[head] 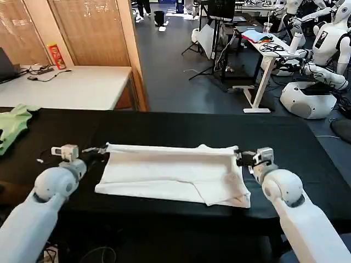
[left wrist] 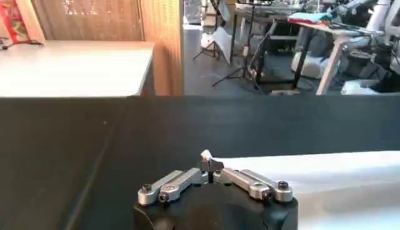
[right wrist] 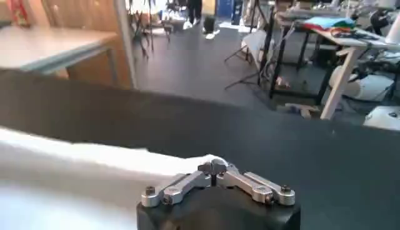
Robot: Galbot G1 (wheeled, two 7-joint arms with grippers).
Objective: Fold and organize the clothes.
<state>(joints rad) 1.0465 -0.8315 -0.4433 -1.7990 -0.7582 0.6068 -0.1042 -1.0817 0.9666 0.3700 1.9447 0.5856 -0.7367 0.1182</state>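
Observation:
The clothes, a white T-shirt [head: 173, 172], lie folded into a wide band on the black table [head: 175, 129]. My left gripper [head: 103, 149] is shut on the shirt's far left corner, and a small tip of white cloth [left wrist: 205, 155] sticks up between the pinched jaws of that gripper [left wrist: 210, 166]. My right gripper [head: 239, 158] is shut on the far right corner; in the right wrist view its jaws [right wrist: 212, 167] meet over the white edge [right wrist: 125, 162]. The far edge runs taut between the two grippers. No print shows.
A light green garment [head: 12, 125] lies at the table's left edge. Behind the black table stands a white table [head: 71, 85] with a red box [head: 56, 55]. Other robots [head: 323, 49] and desks stand at the far right.

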